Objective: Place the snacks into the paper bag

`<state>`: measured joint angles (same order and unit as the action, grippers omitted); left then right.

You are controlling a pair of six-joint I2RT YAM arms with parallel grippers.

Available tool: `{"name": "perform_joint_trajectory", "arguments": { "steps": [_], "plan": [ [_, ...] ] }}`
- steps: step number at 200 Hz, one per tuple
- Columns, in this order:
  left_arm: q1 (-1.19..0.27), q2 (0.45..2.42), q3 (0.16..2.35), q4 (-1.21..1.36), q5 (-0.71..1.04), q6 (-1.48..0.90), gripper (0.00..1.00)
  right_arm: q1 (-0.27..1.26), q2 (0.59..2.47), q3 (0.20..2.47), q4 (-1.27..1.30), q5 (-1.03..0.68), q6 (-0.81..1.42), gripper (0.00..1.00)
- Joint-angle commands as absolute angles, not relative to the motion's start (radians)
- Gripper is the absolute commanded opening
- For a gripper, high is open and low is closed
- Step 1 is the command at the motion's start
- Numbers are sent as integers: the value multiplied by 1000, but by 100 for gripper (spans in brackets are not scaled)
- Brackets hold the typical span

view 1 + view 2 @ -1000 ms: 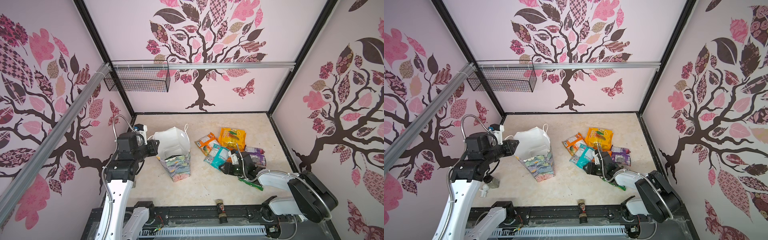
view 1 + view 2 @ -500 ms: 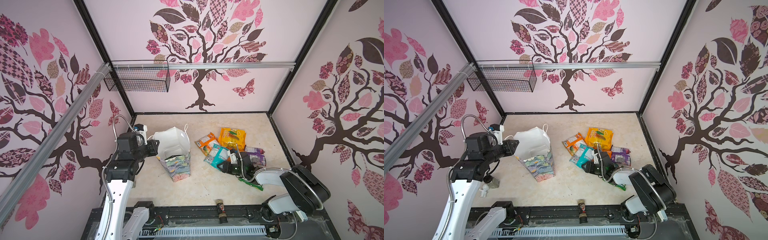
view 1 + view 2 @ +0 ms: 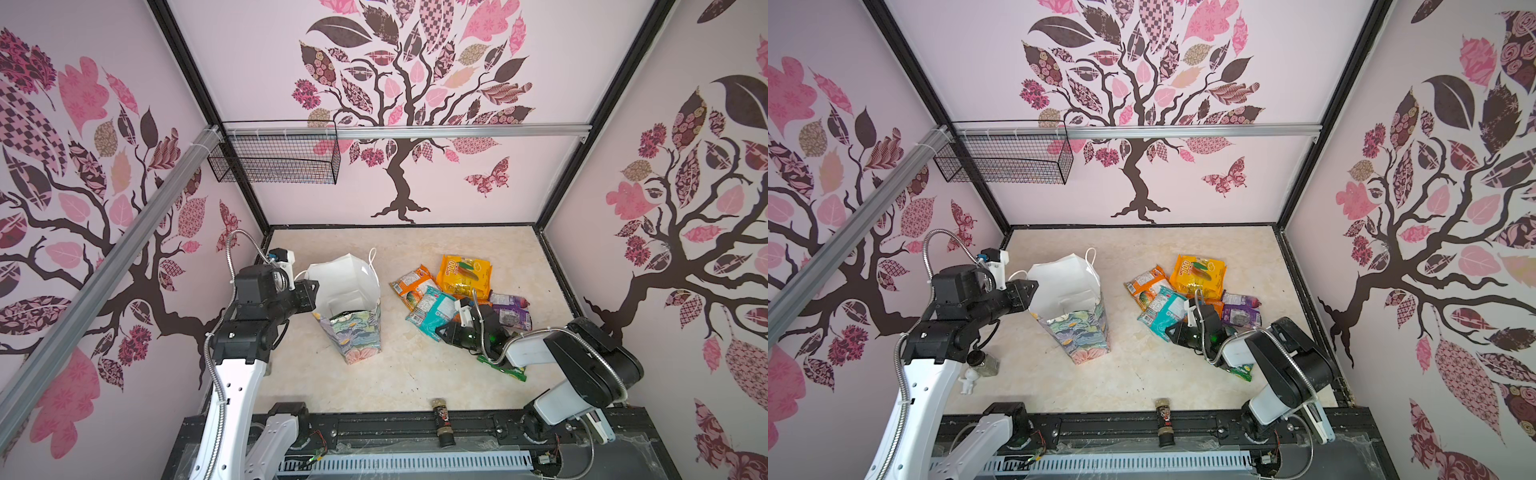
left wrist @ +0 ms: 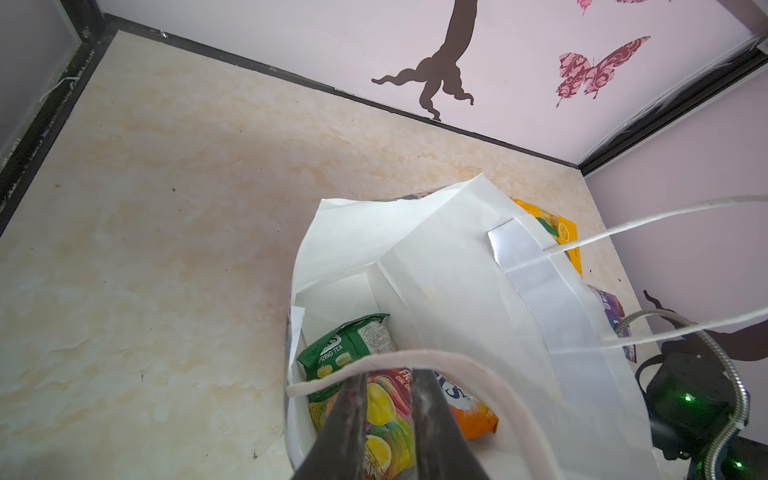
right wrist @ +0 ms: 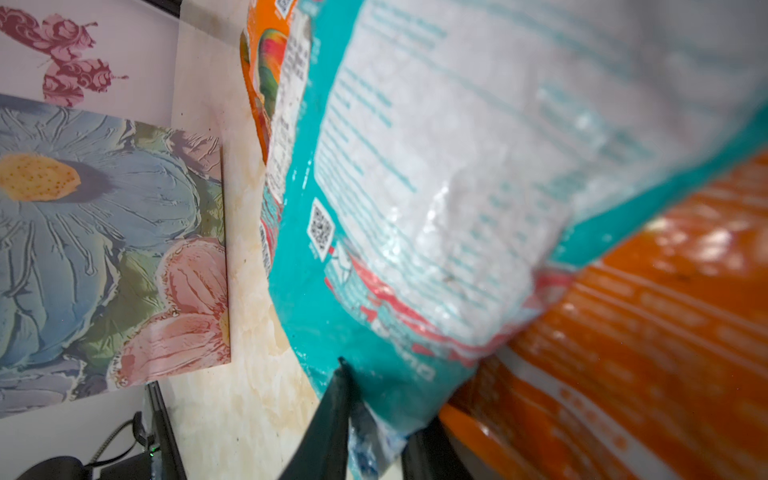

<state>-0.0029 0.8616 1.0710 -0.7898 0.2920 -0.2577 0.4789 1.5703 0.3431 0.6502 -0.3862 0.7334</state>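
The floral paper bag (image 3: 353, 328) (image 3: 1079, 332) stands open at centre left. My left gripper (image 3: 311, 291) (image 4: 390, 374) is at its rim, fingers slightly apart, and the white cord handle (image 4: 415, 359) lies across their tips. Inside the bag lie a green packet (image 4: 349, 345), a fruit-print packet (image 4: 386, 415) and an orange one (image 4: 473, 419). My right gripper (image 3: 442, 330) (image 5: 382, 415) is low on the floor, shut on the near corner of a teal snack packet (image 3: 432, 305) (image 5: 415, 166). That packet rests on an orange packet (image 5: 623, 353).
More snacks lie around the teal one: a yellow-orange packet (image 3: 465, 274), an orange one (image 3: 411, 284), a purple one (image 3: 511, 311), and a green one (image 3: 505, 368) under the right arm. A dark bottle (image 3: 442, 419) lies at the front edge. A wire basket (image 3: 274, 160) hangs on the back wall.
My right gripper's jaws have closed on the teal packet's corner. The left arm and the bag have not moved.
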Motion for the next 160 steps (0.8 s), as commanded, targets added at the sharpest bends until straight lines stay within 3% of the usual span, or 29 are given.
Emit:
{"name": "perform_joint_trajectory", "arguments": {
  "steps": [1, 45, 160],
  "plan": [
    [-3, 847, 1047, -765, 284, -241, 24, 477, 1582, 327, 624, -394, 735, 14],
    [-3, 841, 1049, -767, 284, -242, 24, 477, 1530, 329, 579, -381, 720, 0],
    [-5, 839, 1053, -768, 288, -248, 24, 476, 1266, 377, 341, -373, 669, 0]
  ]
}}
